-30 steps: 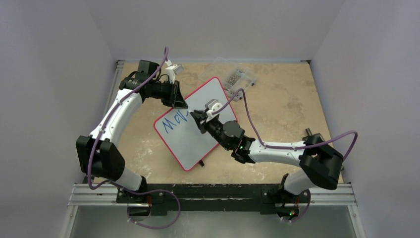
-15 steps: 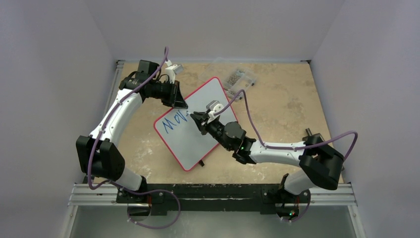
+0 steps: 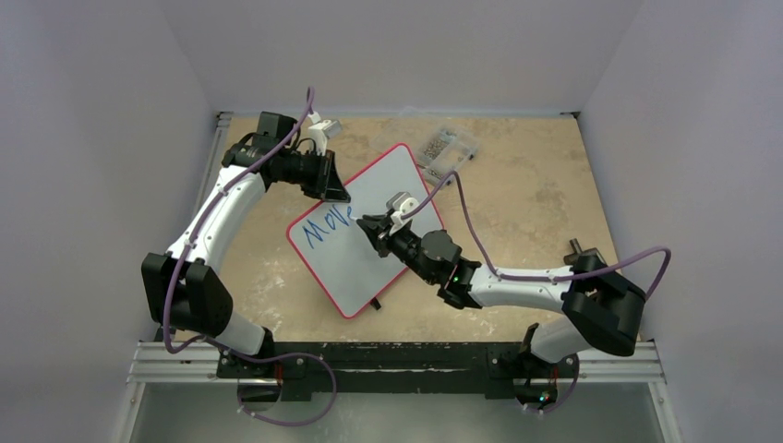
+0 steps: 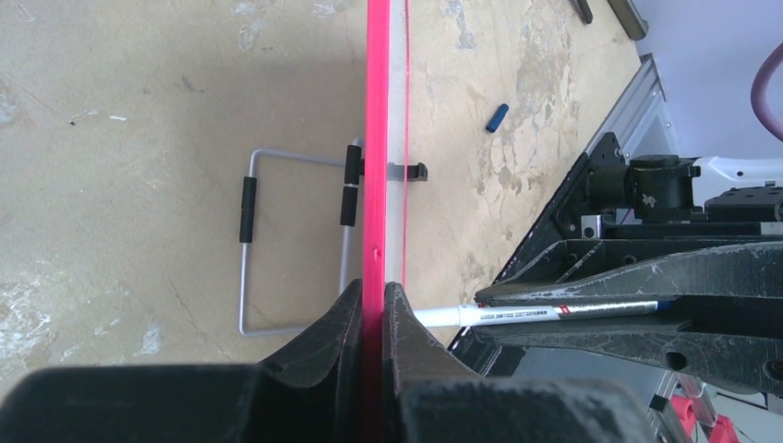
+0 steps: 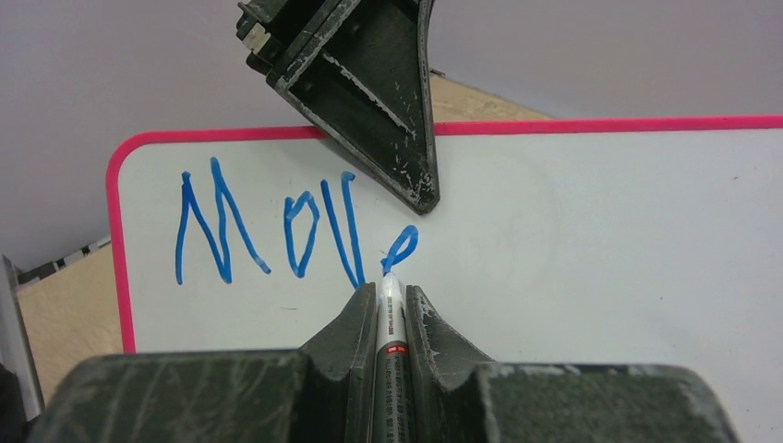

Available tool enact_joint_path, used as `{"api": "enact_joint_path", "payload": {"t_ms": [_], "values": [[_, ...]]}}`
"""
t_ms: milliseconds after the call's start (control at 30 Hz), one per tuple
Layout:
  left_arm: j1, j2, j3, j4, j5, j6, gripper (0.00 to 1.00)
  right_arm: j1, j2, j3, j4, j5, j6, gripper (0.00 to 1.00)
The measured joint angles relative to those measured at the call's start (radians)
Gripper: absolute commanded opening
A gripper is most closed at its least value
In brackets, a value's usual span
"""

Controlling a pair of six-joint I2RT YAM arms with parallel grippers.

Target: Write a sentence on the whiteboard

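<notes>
Right wrist view: the right gripper [image 5: 383,293] is clenched on a marker [image 5: 391,337] whose long axis points straight up the frame, its tip touching the whiteboard [image 5: 609,277] at the foot of a blue "e". The sentence [image 5: 277,231], only 1 uneven word, "Move", sits at the left; bare board lies to the right. The left gripper [image 4: 374,293] pinches the board's red rim, steadying it.

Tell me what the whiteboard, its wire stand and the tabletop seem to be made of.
The whiteboard: smooth white face with slight sheen, likely coated sheet; red rim looks plastic. The wire stand: bent grey metal rod with black sleeves, perhaps rubber. The tabletop: matte, mottled beige, worn patches; laminate or board, cannot tell.
</notes>
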Motion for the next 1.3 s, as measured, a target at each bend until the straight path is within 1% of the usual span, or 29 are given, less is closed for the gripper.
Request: {"api": "enact_joint_path", "payload": {"t_ms": [500,867,1100,1300], "values": [[0.000,-0.001,0.000,0.000,-0.002,0.000,0.00,0.003,-0.011,-0.005,-0.029,0.021,-0.025,0.00],[0.000,-0.001,0.000,0.000,-0.002,0.000,0.00,0.002,-0.029,0.011,-0.088,0.058,-0.109,0.00],[-0.005,-0.006,0.000,0.000,-0.001,0.000,0.00,0.001,-0.090,0.020,-0.164,0.074,-0.137,0.00],[-0.005,-0.006,0.000,0.000,-0.001,0.000,0.00,0.000,-0.164,0.026,-0.175,0.097,-0.163,0.00]]}}
